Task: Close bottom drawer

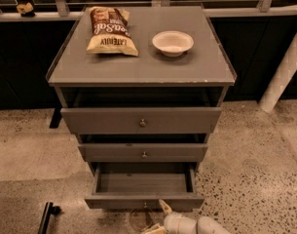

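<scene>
Three drawers (140,120) (143,152) (144,183), one bag (110,30), bowl (172,42), jaws below
</scene>
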`<act>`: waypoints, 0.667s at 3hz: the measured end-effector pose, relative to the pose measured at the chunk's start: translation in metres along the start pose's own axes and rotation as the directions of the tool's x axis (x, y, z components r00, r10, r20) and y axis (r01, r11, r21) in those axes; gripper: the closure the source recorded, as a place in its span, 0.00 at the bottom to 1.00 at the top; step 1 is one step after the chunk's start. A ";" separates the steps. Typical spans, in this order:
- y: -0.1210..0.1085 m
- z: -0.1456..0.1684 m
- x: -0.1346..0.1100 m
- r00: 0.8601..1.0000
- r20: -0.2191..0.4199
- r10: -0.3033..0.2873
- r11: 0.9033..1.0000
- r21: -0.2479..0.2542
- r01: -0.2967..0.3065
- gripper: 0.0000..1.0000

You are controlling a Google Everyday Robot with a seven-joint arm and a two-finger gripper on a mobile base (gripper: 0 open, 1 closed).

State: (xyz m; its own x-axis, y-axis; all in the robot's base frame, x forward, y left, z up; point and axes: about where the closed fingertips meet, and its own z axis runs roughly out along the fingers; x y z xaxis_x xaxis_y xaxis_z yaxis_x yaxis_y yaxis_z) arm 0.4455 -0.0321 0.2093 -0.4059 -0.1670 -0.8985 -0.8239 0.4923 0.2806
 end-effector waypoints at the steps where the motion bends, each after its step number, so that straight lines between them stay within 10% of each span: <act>1: 0.000 0.000 0.000 1.000 0.000 0.000 1.000 0.000 0.000 0.00; 2: -0.014 0.008 0.001 0.999 -0.025 0.023 0.999 0.023 -0.022 0.00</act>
State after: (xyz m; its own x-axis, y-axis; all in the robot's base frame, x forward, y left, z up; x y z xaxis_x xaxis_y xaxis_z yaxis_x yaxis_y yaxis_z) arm 0.4592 -0.0326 0.2016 -0.4346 -0.1774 -0.8830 -0.8055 0.5151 0.2930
